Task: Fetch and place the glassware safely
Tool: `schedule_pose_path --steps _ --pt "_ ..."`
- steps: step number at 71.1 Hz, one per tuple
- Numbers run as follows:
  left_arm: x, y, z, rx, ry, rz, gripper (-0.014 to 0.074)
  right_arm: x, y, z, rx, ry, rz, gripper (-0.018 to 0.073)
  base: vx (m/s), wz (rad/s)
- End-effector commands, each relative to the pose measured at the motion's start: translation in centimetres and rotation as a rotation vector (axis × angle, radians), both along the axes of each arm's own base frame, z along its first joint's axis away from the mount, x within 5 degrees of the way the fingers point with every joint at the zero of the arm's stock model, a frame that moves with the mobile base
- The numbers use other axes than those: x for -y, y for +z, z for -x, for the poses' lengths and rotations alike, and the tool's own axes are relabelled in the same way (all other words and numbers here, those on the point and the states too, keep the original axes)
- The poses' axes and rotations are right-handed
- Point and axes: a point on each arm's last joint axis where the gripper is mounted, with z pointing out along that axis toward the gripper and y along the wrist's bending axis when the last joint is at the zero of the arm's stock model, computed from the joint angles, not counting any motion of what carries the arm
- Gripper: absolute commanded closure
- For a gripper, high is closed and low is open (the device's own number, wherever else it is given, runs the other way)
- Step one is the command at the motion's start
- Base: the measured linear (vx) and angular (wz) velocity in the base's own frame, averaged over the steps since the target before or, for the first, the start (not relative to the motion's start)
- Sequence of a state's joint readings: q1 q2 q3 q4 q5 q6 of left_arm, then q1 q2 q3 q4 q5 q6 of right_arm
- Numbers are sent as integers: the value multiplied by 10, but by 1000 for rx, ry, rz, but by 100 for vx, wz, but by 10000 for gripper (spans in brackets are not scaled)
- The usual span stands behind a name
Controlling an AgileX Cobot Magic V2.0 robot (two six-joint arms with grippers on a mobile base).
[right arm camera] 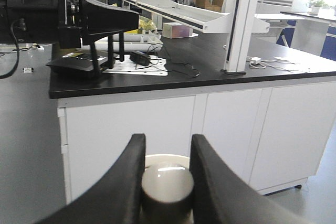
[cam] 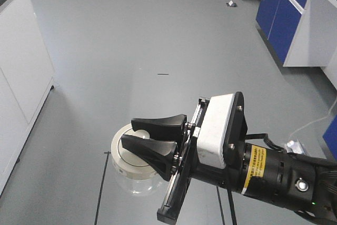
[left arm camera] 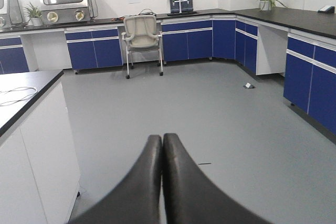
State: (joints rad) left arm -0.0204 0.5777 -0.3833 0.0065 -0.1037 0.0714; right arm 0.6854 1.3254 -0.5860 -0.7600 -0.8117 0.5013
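The glassware point(cam: 129, 169) is a squat clear jar with a round cream-white lid, hanging in the air above the grey floor. My right gripper point(cam: 141, 134) is shut on the lid's central knob point(right arm camera: 167, 186), one black finger pressed on each side of it. In the right wrist view the right gripper point(right arm camera: 168, 145) frames that knob, with the lid's rim just behind it. My left gripper point(left arm camera: 161, 141) points out over the floor, its two fingers pressed together with nothing between them.
A white cabinet point(cam: 21, 67) with a black top stands at the left. Blue cabinets point(cam: 287, 14) line the right wall. A white chair point(left arm camera: 142, 38) stands at the far counter. The black-topped bench point(right arm camera: 173, 69) carries cables and equipment.
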Motion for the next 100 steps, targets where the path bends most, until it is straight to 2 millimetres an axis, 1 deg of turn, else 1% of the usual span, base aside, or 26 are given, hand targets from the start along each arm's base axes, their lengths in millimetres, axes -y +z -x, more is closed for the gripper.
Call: schedule_pose_path --steps 1,44,100 --pt "1 14 0 88 -6 12 603 1 26 3 61 26 -134 563 40 8" --pt "1 14 0 88 -6 12 603 1 26 3 61 26 -134 563 42 9" --pt "1 14 0 88 -6 12 603 1 26 3 61 26 -134 563 45 -6"
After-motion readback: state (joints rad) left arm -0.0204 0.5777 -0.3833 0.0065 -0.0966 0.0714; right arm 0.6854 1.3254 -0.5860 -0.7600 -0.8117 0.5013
